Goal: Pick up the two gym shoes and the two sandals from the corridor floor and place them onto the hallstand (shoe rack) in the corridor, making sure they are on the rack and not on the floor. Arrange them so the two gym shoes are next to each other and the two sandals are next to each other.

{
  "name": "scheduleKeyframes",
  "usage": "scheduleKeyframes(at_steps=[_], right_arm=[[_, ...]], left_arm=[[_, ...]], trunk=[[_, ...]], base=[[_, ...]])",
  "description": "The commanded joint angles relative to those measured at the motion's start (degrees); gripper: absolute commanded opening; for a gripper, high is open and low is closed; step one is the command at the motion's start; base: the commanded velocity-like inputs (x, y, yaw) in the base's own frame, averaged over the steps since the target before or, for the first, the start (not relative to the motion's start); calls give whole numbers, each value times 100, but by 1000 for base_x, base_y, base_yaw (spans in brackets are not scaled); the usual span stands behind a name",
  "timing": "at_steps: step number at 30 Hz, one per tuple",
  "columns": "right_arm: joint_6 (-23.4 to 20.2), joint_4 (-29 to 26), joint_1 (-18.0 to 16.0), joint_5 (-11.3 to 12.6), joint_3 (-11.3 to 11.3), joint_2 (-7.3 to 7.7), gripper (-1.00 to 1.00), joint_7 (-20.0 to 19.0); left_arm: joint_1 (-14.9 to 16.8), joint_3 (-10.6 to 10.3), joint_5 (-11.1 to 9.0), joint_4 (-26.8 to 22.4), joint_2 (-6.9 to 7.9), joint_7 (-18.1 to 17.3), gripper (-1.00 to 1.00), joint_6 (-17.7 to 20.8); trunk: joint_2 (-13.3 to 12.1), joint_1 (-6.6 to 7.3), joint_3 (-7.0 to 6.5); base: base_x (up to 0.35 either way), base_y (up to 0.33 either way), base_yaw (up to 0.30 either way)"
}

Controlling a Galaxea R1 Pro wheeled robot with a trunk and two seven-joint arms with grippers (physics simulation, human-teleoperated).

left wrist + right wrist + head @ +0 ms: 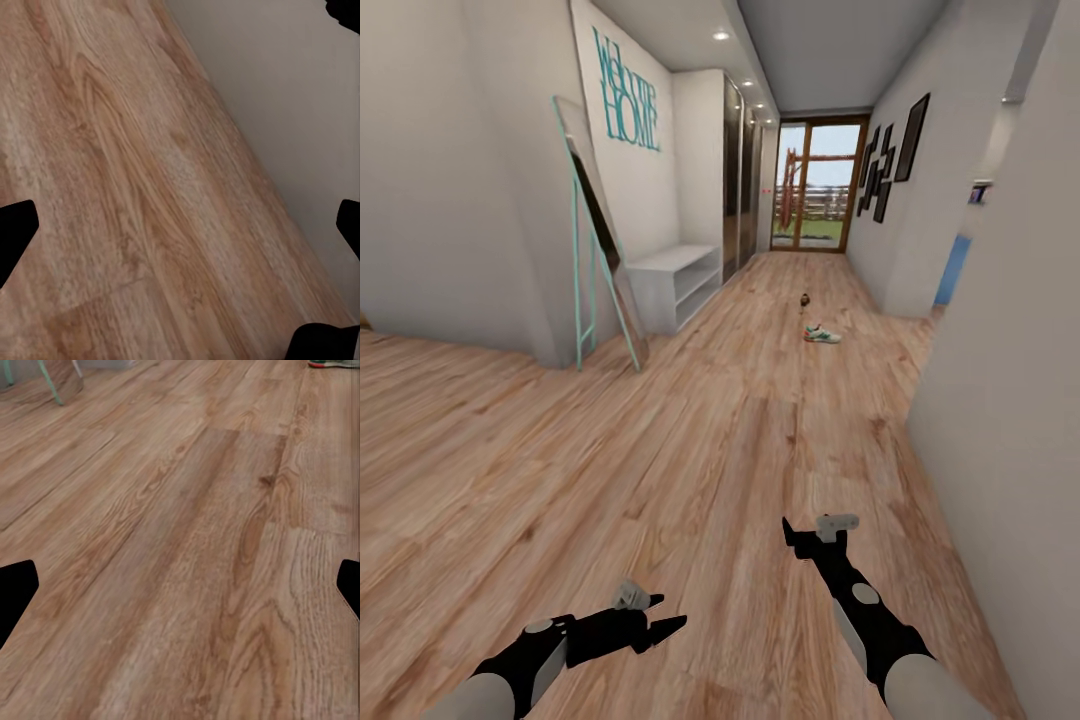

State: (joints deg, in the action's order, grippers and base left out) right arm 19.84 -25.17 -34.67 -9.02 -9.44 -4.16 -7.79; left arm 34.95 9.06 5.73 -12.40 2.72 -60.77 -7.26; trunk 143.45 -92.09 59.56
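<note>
I'm heading w/ my right gripper [807, 533] spread, empty, toward 1 gym shoe [822, 334] lying well ahead, right of the white bench [673, 280], nearer my right arm.

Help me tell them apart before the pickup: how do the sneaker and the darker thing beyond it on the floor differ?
The sneaker is white with green and red accents; the dark thing is brownish and too small to identify. The sneaker lies nearer the robot, the dark thing farther down the corridor. The sneaker looks longer. Both rest on the wood floor.
</note>
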Motion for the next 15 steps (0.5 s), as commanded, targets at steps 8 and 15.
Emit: scheduleKeyframes(at_steps=[8, 15], right_arm=[[20, 3, -5, -56, -49, -9, 100, -29], [20, 3, -4, -56, -49, -8, 100, -29]], left_arm=[[3, 43, 60, 1, -4, -13, 100, -56], [3, 43, 59, 1, -2, -13, 100, -56]], trunk=[[2, -2, 68], [2, -2, 123]], base=[[341, 39, -162], [341, 108, -163]])
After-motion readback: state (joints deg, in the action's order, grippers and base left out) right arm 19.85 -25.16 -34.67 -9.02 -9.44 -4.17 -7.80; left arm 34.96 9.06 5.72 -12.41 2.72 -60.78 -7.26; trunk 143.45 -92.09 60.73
